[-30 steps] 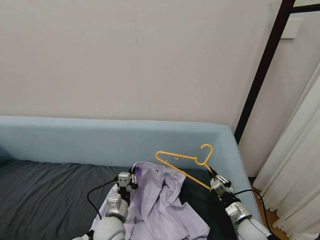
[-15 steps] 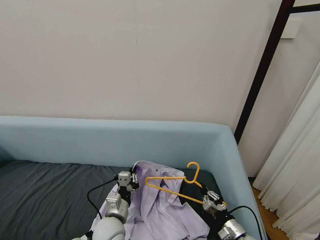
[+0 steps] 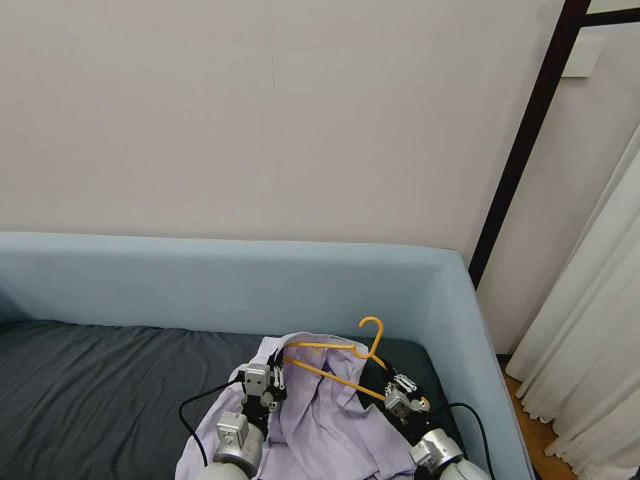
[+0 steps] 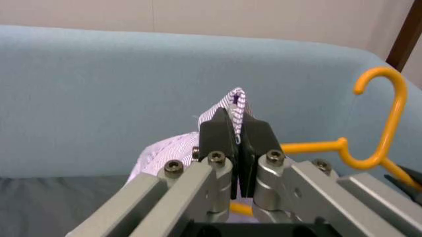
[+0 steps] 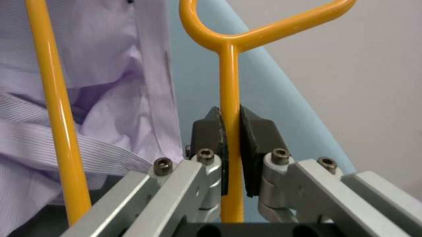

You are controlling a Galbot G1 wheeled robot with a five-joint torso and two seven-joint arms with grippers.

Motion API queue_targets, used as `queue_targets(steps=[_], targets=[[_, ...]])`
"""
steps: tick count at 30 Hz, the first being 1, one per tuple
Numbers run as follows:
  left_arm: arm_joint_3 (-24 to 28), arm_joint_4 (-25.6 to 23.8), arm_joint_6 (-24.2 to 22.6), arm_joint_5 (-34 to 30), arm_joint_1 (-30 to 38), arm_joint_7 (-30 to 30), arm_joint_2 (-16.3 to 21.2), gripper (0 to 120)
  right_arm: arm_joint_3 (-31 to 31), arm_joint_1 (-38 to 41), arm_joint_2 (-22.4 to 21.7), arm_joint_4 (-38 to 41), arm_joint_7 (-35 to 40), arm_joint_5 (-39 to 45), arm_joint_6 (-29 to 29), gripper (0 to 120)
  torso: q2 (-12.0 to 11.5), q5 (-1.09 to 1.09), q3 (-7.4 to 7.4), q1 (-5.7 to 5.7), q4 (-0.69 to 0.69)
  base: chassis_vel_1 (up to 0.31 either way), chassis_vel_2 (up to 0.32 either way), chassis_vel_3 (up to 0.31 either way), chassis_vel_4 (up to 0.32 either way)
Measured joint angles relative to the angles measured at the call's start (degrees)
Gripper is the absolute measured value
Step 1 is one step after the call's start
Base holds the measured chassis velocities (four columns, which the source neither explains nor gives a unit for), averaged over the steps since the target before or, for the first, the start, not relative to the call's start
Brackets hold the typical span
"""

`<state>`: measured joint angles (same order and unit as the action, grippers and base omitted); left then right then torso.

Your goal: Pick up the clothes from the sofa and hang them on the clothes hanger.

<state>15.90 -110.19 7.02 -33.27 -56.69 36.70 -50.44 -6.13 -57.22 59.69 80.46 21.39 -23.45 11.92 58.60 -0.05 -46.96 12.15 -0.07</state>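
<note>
Shirt (image 3: 320, 425) lies heaped on the dark seat cushion (image 3: 90, 385) of the pale blue sofa (image 3: 200, 280), toward its right end and between your two grippers. Your left gripper (image 3: 268, 380) sits at the shirt's upper left edge, clamped on the cloth. In the left wrist view its two black pads (image 4: 221, 133) press together, and a peak of striped shirt (image 4: 165, 153) stands up between and above them. Your right gripper (image 3: 398, 388) sits at the shirt's right side, clamped on the hanger (image 3: 320, 346). In the right wrist view that gripper (image 5: 231, 123) has its pads tight against a single rod of the hanger (image 5: 228, 74), just below the point where the rod forks into a curve. The hanger stands tilted, hook uppermost and nearest the sofa back. Its two arms reach left across the top of the shirt toward the left gripper. It cannot be determined whether either hanger arm has entered the collar or a sleeve. The shirt (image 5: 118, 108) is pale lilac with fine stripes and is crumpled and deeply folded, with a small darker mark at the raised peak. The hanger (image 4: 396, 113) is a thin orange-yellow rod with a rounded hook.
</note>
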Motion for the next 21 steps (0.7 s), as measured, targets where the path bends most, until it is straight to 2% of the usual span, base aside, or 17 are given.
queue_targets(steps=[13,21], targets=[[3.2,-1.4,-1.0,-0.4,1.7,-0.2,0.7,0,-2.2,3.5,3.8,-5.0,0.6,-2.8,0.2,4,0.0,0.00,0.00,0.00,0.01,0.000,0.000,0.000,0.000],[5.5,-1.5,-1.0,-0.5,3.4,-0.8,1.2,0,-4.4,5.2,4.6,-6.0,0.7,-3.8,0.1,4,0.0,0.01,0.00,0.00,0.00,0.000,0.000,0.000,0.000]])
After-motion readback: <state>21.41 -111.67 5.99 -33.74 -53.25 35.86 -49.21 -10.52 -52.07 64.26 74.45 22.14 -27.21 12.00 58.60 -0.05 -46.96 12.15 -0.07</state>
